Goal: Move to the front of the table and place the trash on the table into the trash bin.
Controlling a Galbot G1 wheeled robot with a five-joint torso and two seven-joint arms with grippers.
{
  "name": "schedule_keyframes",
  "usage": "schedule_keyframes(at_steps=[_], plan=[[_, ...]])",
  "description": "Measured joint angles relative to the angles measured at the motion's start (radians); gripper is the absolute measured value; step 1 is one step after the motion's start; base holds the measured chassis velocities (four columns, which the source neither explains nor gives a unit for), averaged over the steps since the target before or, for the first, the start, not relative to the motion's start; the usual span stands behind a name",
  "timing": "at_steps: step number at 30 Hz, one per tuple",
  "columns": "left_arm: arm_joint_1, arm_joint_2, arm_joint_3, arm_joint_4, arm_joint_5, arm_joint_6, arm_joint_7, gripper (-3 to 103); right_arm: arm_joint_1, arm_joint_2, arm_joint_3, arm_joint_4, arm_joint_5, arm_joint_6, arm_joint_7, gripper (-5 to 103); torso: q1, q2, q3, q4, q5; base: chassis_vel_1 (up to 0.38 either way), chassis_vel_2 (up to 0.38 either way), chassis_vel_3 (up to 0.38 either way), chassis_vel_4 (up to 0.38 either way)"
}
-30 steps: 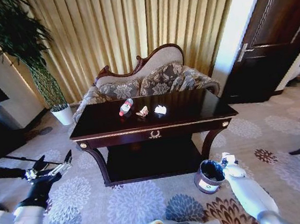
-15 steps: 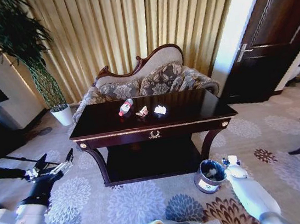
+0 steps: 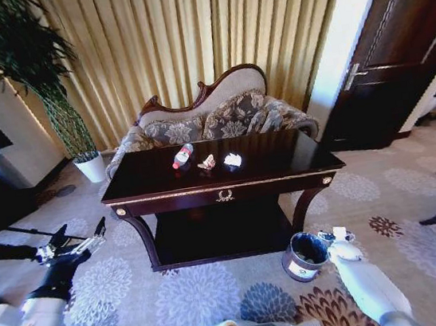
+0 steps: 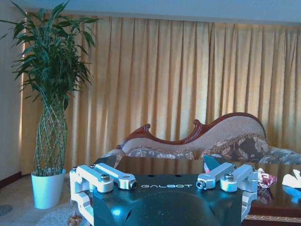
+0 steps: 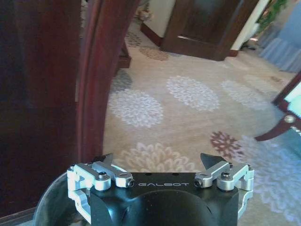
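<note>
The left pincer (image 3: 74, 240) is held high over the flowered carpet (image 3: 195, 294), off the table's left front corner, its fingers spread apart and holding nothing. The right pincer (image 3: 334, 236) sits low on the other side, just beside the trash bin (image 3: 303, 255), also spread apart and empty; from its wrist, the bin's rim (image 5: 51, 207) shows right under the fingers, next to a curved table leg (image 5: 96, 80).

The bin stands on the carpet by the table's front right leg. The table (image 3: 282, 162) is dark, glossy wood with gold trim. On its top, towards the back and left of centre, lies the trash: a small bottle (image 3: 183, 156) with a red label on its side, then a pinkish paper wad (image 3: 207, 163), then a white paper wad (image 3: 233, 160), close together in a row. Behind the table is a patterned sofa (image 3: 220, 118) before gold curtains (image 3: 184, 31), with a potted plant (image 3: 79, 149) to the left.
</note>
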Motion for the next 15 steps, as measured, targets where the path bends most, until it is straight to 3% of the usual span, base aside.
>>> schedule_keyframes(at_steps=[6,9,15], plan=[[-0.005,-0.003,0.005,0.006,0.000,0.000,0.000,100,-0.156,-0.006,0.049,0.302,0.161,0.022,-0.096,100,0.000,0.000,0.000,0.0000,-0.0002,0.000,0.000,0.000,0.000],[-0.006,-0.003,0.006,0.006,0.000,0.000,0.000,100,-0.233,-0.010,0.072,0.491,0.246,0.085,-0.119,100,0.000,0.000,0.000,-0.0004,-0.0003,0.000,0.000,0.000,0.000],[-0.004,-0.007,0.006,0.005,-0.002,0.000,0.000,100,-0.360,-0.006,0.096,0.802,0.258,0.131,-0.129,100,0.000,0.000,0.000,-0.0001,-0.0004,0.000,0.000,0.000,0.000]])
